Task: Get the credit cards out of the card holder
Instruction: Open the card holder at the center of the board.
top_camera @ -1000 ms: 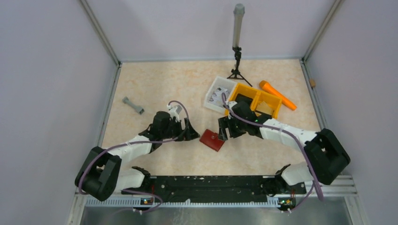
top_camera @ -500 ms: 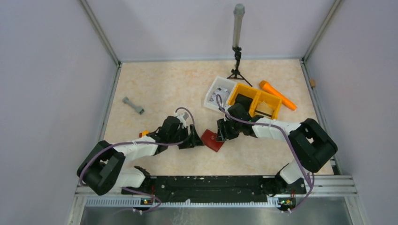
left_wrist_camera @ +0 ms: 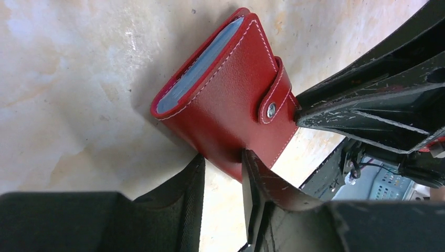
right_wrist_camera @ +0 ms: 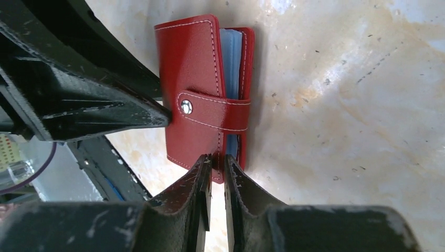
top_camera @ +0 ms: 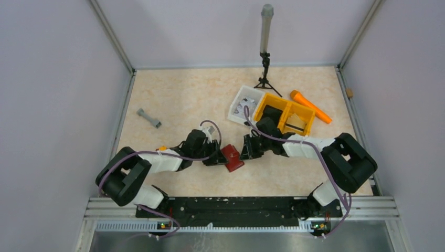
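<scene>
The dark red card holder [top_camera: 231, 157] lies on the table between my two grippers, its snap tab [left_wrist_camera: 273, 100] fastened. Pale blue-grey edges of the credit cards [right_wrist_camera: 231, 48] show between its covers, and the same card edges [left_wrist_camera: 202, 68] appear in the left wrist view. My left gripper [left_wrist_camera: 221, 157] has closed on the holder's near corner, one finger at either side. My right gripper [right_wrist_camera: 215, 160] stands nearly closed, pinching the edge of the top cover. In the top view the left gripper [top_camera: 219, 156] and right gripper [top_camera: 243, 151] meet the holder from opposite sides.
A yellow-orange divided bin [top_camera: 286, 113] and a white tray [top_camera: 244, 105] stand behind the right arm. An orange tool [top_camera: 310, 106] lies beyond them. A grey dumbbell-shaped part [top_camera: 149, 118] sits at the left, and a tripod pole [top_camera: 265, 47] stands at the back.
Both grippers came in toward the card holder and their jaws closed on it. The holder shifted slightly left.
</scene>
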You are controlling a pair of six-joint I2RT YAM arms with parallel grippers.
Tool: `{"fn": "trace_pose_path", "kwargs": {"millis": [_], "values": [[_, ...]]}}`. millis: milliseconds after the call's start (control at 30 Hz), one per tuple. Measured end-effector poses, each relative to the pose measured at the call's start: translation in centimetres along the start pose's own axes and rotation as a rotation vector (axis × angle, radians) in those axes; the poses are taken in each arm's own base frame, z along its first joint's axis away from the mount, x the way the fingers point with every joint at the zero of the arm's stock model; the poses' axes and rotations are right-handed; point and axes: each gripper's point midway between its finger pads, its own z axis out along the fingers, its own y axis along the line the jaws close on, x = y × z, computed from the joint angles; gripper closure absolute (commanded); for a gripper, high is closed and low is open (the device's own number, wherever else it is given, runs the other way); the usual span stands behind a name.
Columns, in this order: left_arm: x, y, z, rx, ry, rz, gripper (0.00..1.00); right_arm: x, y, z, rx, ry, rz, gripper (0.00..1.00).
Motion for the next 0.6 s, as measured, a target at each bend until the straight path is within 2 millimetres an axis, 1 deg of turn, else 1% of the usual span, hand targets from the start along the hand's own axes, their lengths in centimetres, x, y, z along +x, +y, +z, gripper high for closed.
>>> {"fn": "trace_pose_path", "kwargs": {"millis": [133,267,300,367,400,533,600], "values": [[0.0,0.1,0.0,-0.005,-0.001,-0.002,0.74,-0.2,0.7,0.0,-0.030,-0.003,0.019,0.81],[0.0,0.3,0.0,-0.008,-0.005,-0.006,0.80,-0.5,1.4,0.0,-0.062,-0.011,0.036,0.81],[0.1,0.3,0.0,-0.008,-0.005,-0.008,0.82,-0.7,1.7,0.0,-0.076,-0.016,0.039,0.80],[0.1,0.3,0.0,-0.006,-0.007,-0.012,0.87,-0.9,2.2,0.0,-0.106,-0.028,0.045,0.68],[0.1,0.3,0.0,-0.004,-0.009,-0.014,0.89,-0.8,2.3,0.0,-0.116,-0.029,0.053,0.66],[0.1,0.2,-0.1,0.014,-0.027,-0.022,1.00,-0.9,2.6,0.0,-0.131,-0.034,0.062,0.66],[0.2,0.1,-0.3,0.031,-0.042,-0.031,1.00,-0.7,2.3,0.1,-0.117,-0.028,0.068,0.70]]}}
